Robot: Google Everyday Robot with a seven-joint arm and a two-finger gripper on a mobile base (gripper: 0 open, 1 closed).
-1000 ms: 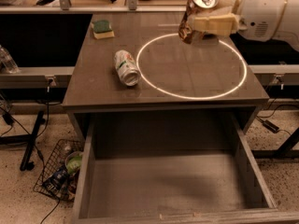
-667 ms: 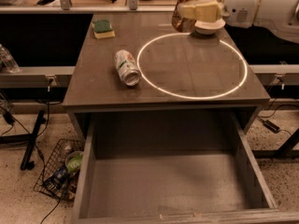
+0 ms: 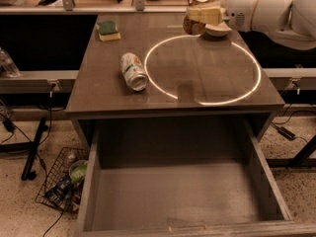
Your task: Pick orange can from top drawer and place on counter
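My gripper (image 3: 200, 14) is shut on the orange can (image 3: 197, 8) and holds it upright, a little tilted, well above the far edge of the counter (image 3: 212, 73), near the top of the glowing white circle. The can's silver top with its pull tab faces up. The arm reaches in from the upper right. The top drawer (image 3: 94, 181) is pulled open below the counter's front edge and its flat bottom is bare.
A white and green can (image 3: 134, 71) lies on its side on the counter left of the circle. A green and yellow sponge (image 3: 108, 30) sits at the far left corner. A wire basket (image 3: 61, 181) with trash stands on the floor left of the drawer.
My gripper has carried the orange can further back and to the left, towards the counter's far edge. The lying can and sponge have not moved.
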